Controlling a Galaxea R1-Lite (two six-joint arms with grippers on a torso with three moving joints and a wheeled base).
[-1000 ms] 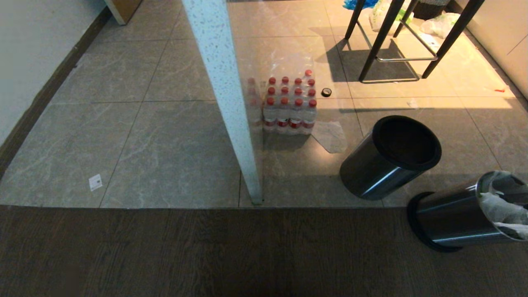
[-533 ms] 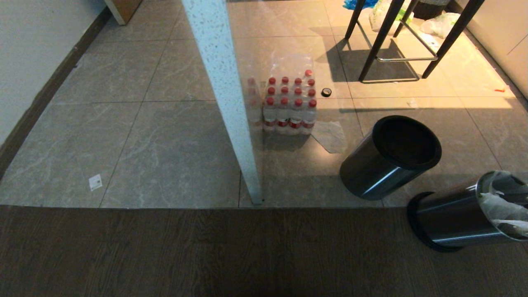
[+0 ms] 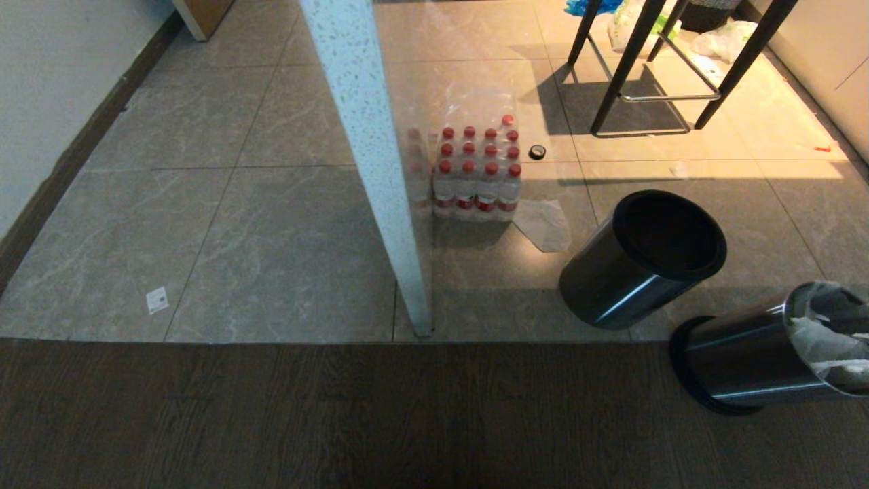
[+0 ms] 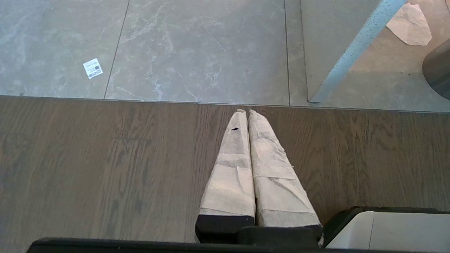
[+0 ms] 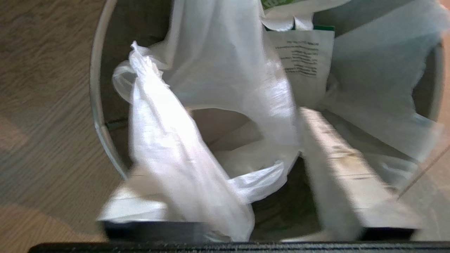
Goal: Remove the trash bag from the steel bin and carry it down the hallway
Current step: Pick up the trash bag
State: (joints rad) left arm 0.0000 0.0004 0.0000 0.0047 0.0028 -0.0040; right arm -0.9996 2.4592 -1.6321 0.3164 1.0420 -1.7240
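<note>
**Item: trash bag (image 5: 225, 70), white thin plastic w/ loop handles.**
Loc.: inside the steel bin (image 3: 747, 363), lower right of head view, on the dark wood floor (image 3: 339, 421) just below the tile edge. Bag edges drape over the mouth.

**Change noted:** the bag flap at the bin mouth sits slightly differently than a sec. ago in the head view; nothing else there has moved. In the right wrist view, the right tool (image 5: 225, 147) is down in the bin mouth. Its fingers are spread part-way with a bag fold hanging between them and draped over one finger. Blurred; no firm pinch visible yet.
Meaning (est.): this is the grab stage. The bag is not lifted and the carry has not begun.

**Orientation:** in the head view the bin's long axis runs approx. left-right, black base to the left, mouth and bag toward the right edge. The wrist view looks straight down the mouth, so it is prob. upright and the lean is a lens effect. The bag fold's long axis runs upper left to lower centre of the wrist view.

**Left tool (image 4: 247, 112):** fingers pressed together, empty, parked over the wood floor.

**Also present:** empty second bin (image 3: 631, 272), centre right; bottle pack (image 3: 478, 173), centre.
</note>
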